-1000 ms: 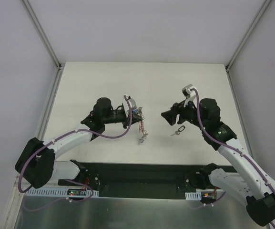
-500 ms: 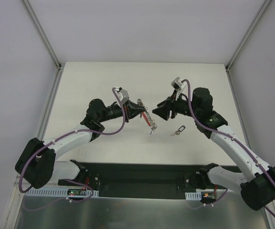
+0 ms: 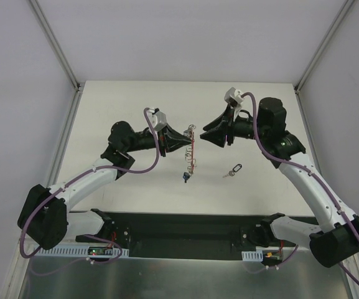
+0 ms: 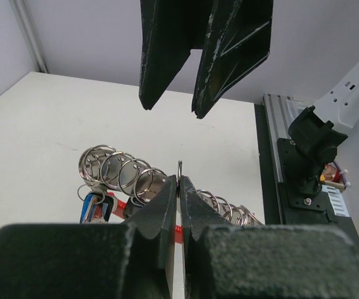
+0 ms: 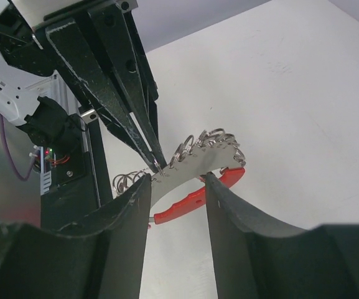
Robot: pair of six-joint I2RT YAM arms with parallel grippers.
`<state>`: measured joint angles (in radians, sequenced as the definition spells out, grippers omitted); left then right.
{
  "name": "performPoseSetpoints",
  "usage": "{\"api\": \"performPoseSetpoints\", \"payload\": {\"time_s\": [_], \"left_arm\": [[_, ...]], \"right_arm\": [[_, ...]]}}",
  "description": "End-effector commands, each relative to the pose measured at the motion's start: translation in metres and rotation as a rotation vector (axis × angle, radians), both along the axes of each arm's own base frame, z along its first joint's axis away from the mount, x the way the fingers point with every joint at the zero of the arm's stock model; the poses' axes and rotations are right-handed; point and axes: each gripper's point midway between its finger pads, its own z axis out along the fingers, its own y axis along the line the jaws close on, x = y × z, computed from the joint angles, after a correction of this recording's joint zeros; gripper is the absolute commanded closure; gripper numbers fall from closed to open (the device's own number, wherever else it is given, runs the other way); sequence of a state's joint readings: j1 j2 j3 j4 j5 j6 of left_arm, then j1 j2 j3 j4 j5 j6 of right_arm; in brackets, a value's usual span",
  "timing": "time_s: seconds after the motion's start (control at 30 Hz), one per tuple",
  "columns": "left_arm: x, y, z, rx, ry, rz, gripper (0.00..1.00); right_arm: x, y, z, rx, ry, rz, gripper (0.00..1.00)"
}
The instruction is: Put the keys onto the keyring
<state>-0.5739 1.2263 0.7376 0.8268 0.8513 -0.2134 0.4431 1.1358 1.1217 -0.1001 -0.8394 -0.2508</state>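
left claw [image 4: 178, 182]: pinched fully closed on one thin ring of the keyring [image 3: 191, 151], holding the bunch up off the table [image 3: 129, 106] at mid-scene.

keyring: hangs from the left tips as a chain of silvery rings. a red tag [image 5: 191, 198] and a whitish tag [image 5: 201, 163] run alongside the rings. a blue-headed key [image 3: 185, 177] sits at the low, near end of the bunch.

right claw [image 5: 177, 180]: jaws part-way apart, facing the left claw from the right, with the fingers stopping just short of the bunch.

top view: the two claws' tips nearly meet at the far end of the bunch.

black-headed key [image 3: 234, 170]: lies loose on the table, right of the hanging bunch and nearer than the right claw, apart from both.
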Motion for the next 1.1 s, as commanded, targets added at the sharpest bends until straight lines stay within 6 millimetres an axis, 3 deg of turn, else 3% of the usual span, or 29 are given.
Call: {"api": "performPoseSetpoints", "payload": {"time_s": [0.0, 0.13, 0.17, 0.37, 0.5, 0.67, 0.8, 0.97, 1.07], "left_arm": [[-0.013, 0.005, 0.039, -0.026, -0.156, -0.053, 1.00], [-0.010, 0.008, 0.025, 0.020, -0.139, -0.026, 1.00], [-0.006, 0.010, 0.024, 0.026, -0.149, 0.004, 1.00], [0.002, 0.023, -0.009, 0.101, -0.114, 0.104, 1.00], [0.001, 0.035, -0.028, 0.145, -0.100, 0.149, 1.00], [0.000, 0.047, -0.042, 0.191, -0.109, 0.193, 1.00], [-0.002, 0.052, -0.047, 0.223, -0.099, 0.207, 1.00], [-0.006, 0.059, -0.049, 0.245, -0.115, 0.224, 1.00], [-0.007, 0.062, -0.050, 0.258, -0.134, 0.230, 1.00]], "right_arm": [[-0.003, -0.010, 0.009, -0.021, -0.033, 0.009, 0.57], [0.008, -0.029, -0.002, -0.075, 0.036, -0.136, 0.52], [0.019, -0.040, -0.010, -0.114, 0.057, -0.235, 0.51], [0.023, -0.098, -0.085, -0.354, 0.335, -0.595, 0.51], [0.005, -0.130, -0.139, -0.479, 0.510, -0.762, 0.51], [-0.010, -0.144, -0.194, -0.521, 0.675, -0.890, 0.55], [-0.006, -0.145, -0.219, -0.483, 0.775, -1.005, 0.57], [0.011, -0.158, -0.231, -0.524, 0.730, -1.096, 0.58], [0.021, -0.148, -0.238, -0.521, 0.763, -1.079, 0.57]]}}
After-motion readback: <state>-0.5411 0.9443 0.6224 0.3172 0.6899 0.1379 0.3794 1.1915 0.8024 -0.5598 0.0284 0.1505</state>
